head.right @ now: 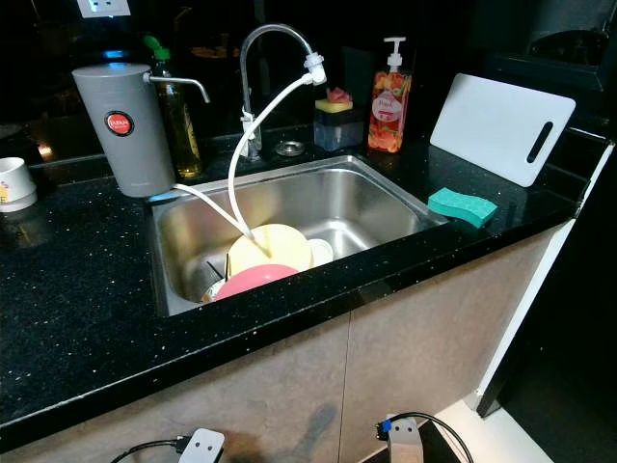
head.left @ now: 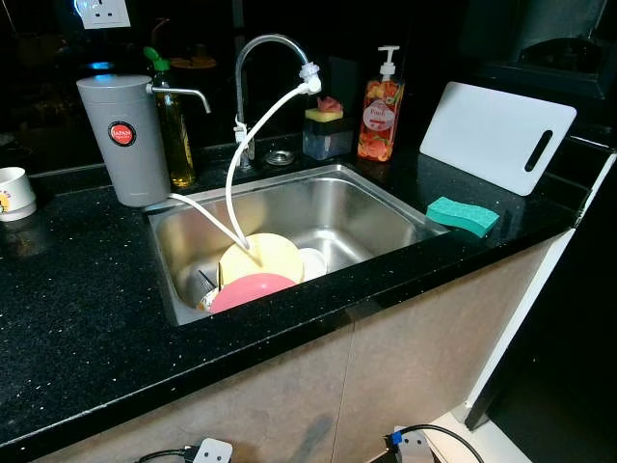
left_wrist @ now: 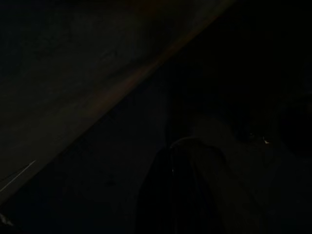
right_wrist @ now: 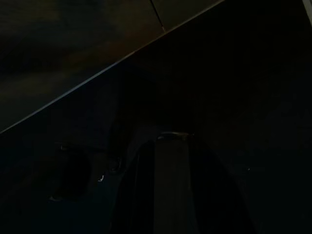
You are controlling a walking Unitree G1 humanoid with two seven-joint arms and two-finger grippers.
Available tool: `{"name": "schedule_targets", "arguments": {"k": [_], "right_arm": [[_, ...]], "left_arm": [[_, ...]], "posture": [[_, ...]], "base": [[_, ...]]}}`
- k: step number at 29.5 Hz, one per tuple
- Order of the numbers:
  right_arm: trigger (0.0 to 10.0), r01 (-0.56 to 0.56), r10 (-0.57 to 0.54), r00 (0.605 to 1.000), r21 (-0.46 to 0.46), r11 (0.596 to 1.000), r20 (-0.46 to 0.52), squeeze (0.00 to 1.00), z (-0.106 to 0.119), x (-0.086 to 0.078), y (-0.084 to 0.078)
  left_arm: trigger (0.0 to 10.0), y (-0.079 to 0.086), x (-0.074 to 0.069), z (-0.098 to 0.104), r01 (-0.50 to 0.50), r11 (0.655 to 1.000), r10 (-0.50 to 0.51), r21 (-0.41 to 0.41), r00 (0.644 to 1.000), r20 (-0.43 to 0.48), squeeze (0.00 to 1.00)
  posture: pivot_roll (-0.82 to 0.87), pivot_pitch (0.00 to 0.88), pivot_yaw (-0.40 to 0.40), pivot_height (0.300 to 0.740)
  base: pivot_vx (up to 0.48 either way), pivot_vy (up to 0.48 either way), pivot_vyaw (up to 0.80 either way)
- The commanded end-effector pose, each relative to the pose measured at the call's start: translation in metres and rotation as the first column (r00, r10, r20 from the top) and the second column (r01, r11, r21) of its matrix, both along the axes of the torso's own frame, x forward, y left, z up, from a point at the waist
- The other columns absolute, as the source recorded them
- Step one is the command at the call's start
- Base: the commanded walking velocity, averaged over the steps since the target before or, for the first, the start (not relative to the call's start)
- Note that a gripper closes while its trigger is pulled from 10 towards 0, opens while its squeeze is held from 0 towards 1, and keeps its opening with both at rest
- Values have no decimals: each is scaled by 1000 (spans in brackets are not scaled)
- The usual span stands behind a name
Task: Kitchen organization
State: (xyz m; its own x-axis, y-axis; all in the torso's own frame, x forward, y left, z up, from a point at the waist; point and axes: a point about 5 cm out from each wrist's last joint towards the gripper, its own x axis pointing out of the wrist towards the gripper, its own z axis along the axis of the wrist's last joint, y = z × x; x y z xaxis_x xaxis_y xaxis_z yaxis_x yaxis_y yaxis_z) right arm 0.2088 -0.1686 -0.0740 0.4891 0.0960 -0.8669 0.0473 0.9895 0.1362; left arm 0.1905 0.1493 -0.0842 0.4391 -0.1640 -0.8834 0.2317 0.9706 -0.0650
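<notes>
nearby, green sponge [head.left: 463, 215] beside sink [head.left: 371, 207]

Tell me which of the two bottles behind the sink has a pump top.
The soap bottle with the orange-red label, right of the faucet. It has a white pump; the oil bottle by the grey canister has a green cap.

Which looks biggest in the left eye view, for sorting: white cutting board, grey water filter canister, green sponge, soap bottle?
1. White cutting board
2. Grey water filter canister
3. Soap bottle
4. Green sponge
</notes>
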Motion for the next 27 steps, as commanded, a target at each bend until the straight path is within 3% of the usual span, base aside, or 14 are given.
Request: {"name": "schedule_targets", "arguments": {"k": [1,27], "right_arm": [[10000,11,-11,1000,9,1000,-2,0,-1,-2,2],[10000,22,-22,1000,4,1000,-21,0,-4,-9,-4]], "left_arm": [[10000,5,0,0,2,1000,-2,14,1000,-9,0],[10000,4,1,1,6,1000,-5,14,1000,-7,0]], "posture": [[15,21,2,740],[9,25,7,740]], "base": [[0,0,0],[0,0,0]]}}
